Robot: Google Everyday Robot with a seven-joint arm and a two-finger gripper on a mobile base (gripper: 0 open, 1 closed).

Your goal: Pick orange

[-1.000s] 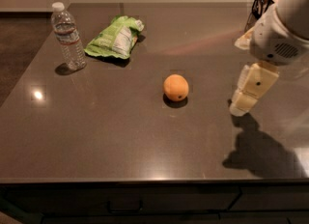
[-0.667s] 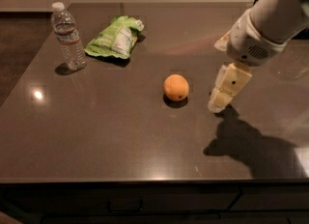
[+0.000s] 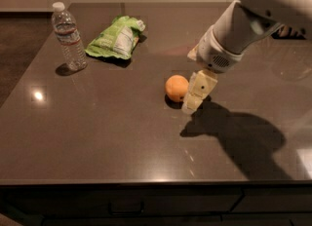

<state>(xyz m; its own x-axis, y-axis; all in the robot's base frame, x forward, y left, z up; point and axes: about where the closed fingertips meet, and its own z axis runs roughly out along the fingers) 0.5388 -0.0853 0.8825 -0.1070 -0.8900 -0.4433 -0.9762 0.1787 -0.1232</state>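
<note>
The orange [image 3: 176, 87] is a small round fruit resting on the dark brown table [image 3: 97, 137], near its middle. My gripper [image 3: 195, 98] hangs from the white arm that comes in from the upper right. It is just to the right of the orange, close beside it and low over the table. The cream-coloured fingers point downward, and the orange still rests on the table.
A clear water bottle [image 3: 68, 37] stands upright at the back left. A green chip bag [image 3: 116, 37] lies behind the orange, at the back centre. The arm casts a large shadow [image 3: 239, 140] on the table to the right. The table's front edge [image 3: 146, 183] runs along the bottom.
The arm and gripper have moved left across the table, from well right of the orange to right beside it. The orange, bottle and bag have not moved.
</note>
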